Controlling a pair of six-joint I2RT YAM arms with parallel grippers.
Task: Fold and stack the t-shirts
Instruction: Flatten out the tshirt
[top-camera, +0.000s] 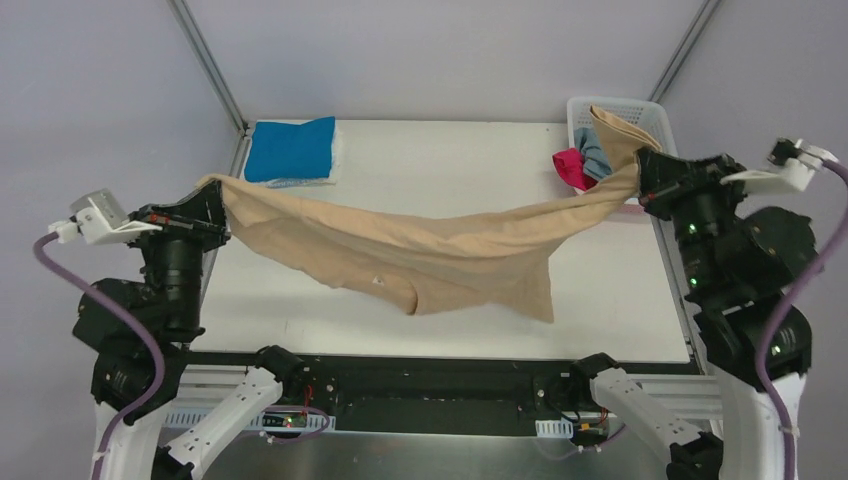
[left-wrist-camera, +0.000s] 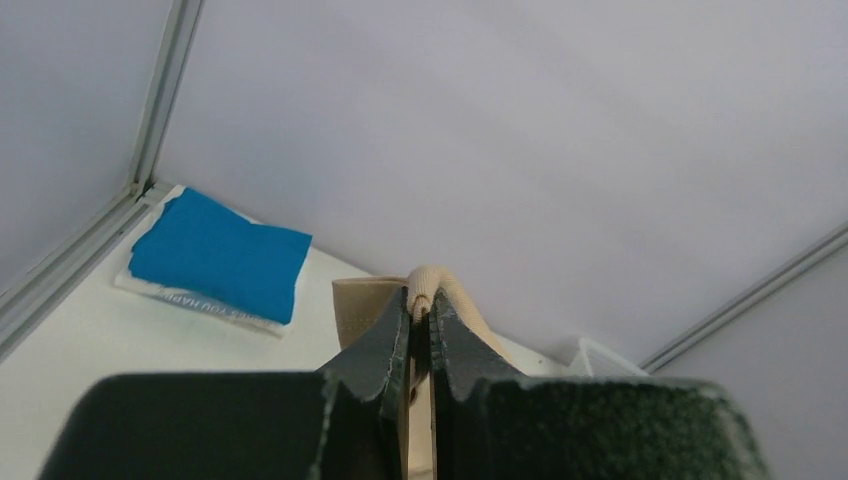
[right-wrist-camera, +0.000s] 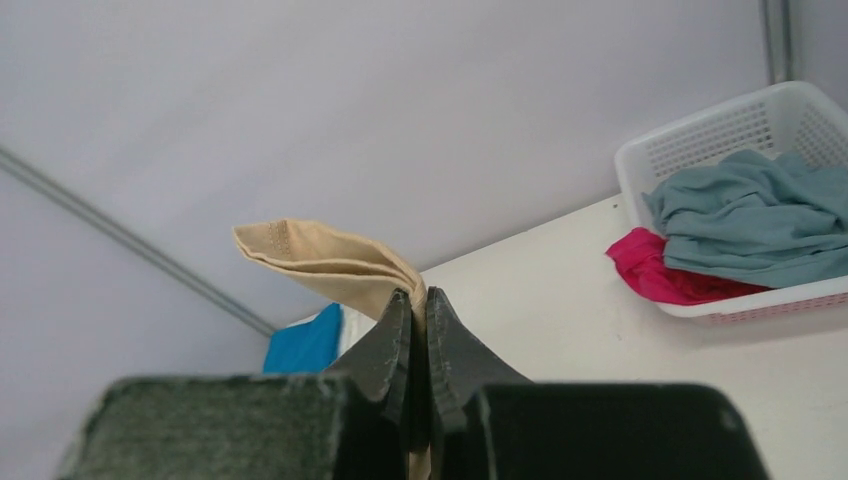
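Observation:
A large tan t-shirt (top-camera: 420, 250) hangs stretched in the air between both arms, sagging over the middle of the table. My left gripper (top-camera: 212, 203) is shut on its left end; the left wrist view shows a roll of tan cloth (left-wrist-camera: 432, 285) pinched between the fingertips. My right gripper (top-camera: 645, 170) is shut on its right end, with a flap of tan cloth (right-wrist-camera: 320, 262) standing up past the fingers. A bright blue t-shirt (top-camera: 290, 150) lies folded at the back left. A grey-blue t-shirt (right-wrist-camera: 755, 220) and a magenta-pink t-shirt (right-wrist-camera: 665, 275) lie crumpled in the basket.
A white lattice basket (top-camera: 620, 110) stands at the table's back right corner, just behind my right gripper. Metal frame posts (top-camera: 205, 60) rise at both back corners. The white table (top-camera: 600, 310) shows below the hanging shirt.

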